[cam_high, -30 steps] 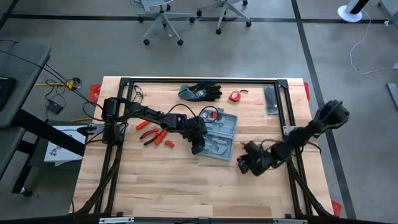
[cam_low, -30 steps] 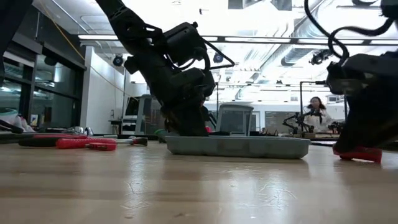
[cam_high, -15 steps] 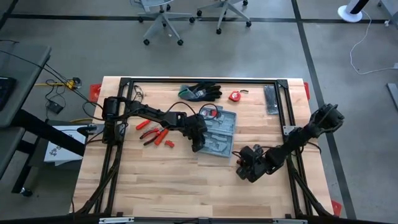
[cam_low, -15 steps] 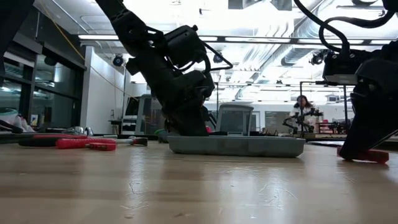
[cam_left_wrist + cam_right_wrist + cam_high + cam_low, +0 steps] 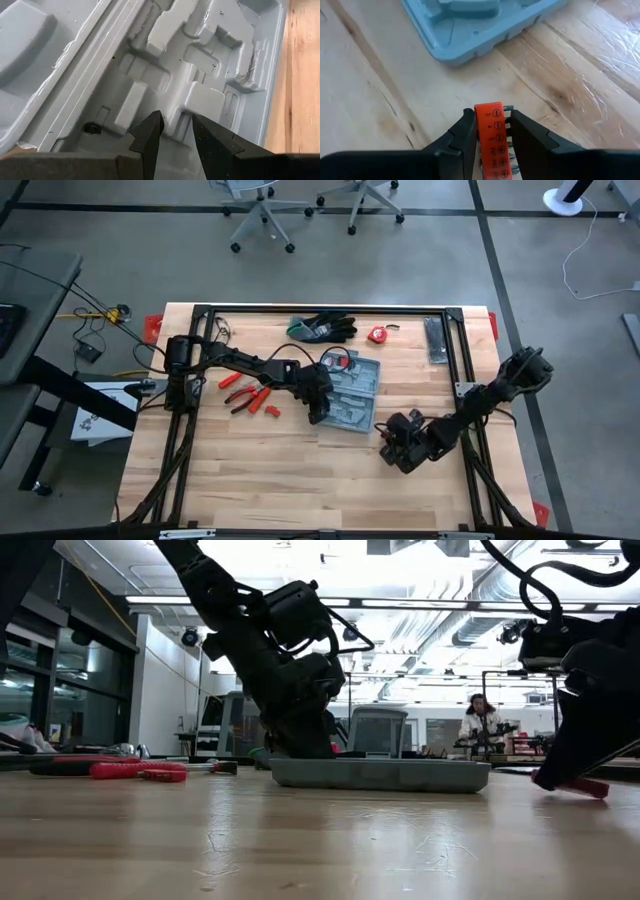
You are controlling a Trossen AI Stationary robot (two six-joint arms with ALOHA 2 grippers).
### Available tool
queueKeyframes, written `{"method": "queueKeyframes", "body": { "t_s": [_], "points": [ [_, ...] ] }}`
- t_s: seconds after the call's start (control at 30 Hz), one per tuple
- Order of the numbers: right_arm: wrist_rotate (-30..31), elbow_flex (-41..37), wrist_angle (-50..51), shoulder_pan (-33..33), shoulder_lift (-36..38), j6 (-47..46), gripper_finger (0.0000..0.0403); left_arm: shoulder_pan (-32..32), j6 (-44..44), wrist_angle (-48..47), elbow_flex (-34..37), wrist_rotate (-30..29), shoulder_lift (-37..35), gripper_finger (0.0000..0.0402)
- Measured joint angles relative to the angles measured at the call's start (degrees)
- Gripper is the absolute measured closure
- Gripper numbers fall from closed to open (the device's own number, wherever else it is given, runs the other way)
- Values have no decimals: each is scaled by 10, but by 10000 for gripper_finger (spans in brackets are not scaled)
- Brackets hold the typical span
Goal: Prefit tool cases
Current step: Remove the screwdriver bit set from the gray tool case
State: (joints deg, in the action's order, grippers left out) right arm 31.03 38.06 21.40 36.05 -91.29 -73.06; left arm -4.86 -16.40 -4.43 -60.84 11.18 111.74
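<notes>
1. At the left of the bench (image 5: 230, 470) lie some red-handled tools (image 5: 250, 395), flat on the pale wood.
2. The left pincer (image 5: 174, 131) is down inside the open tool case (image 5: 350, 395). Its two fingers stand a little apart with a raised bit of the grey plastic between them. I cannot tell if they squeeze it.
3. The tool case sits open in the middle of the bench. It is thin molded plastic, so I think it is light and a bit bendy. It could slide on the smooth wood when pushed. The rim or a raised rib looks like the best place to grab it.
4. Behind the case lie black-and-green gloves (image 5: 322, 328), a small red thing (image 5: 377, 334) and a dark flat bar (image 5: 437, 340).
5. The right pincer (image 5: 492, 131) is near the case's right corner, low over the wood. It is clamped on an orange bit holder (image 5: 491, 140) with little marks on it.
6. The wood is smooth and a little shiny. Beyond the bench is a big bright room, with a person (image 5: 478, 722) far off.
</notes>
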Motion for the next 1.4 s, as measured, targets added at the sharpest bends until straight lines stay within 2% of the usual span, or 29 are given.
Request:
{"method": "queueKeyframes", "body": {
  "t_s": [0.3, 0.83, 1.1, 1.4],
  "points": [
    [-45, 1, -11, 0, -6, 26, 299, 0, 0, 0, 0, -5, 0, 286],
    [-31, 3, -38, 0, -20, 43, 299, 0, -3, 3, 0, -2, 0, 286],
    [-26, 2, -41, 0, -21, 41, 299, 3, -11, 56, 2, -2, 2, 286],
    [-22, 2, -51, 0, -21, -7, 299, 3, -10, 86, 2, -1, 3, 286]
  ]
}}
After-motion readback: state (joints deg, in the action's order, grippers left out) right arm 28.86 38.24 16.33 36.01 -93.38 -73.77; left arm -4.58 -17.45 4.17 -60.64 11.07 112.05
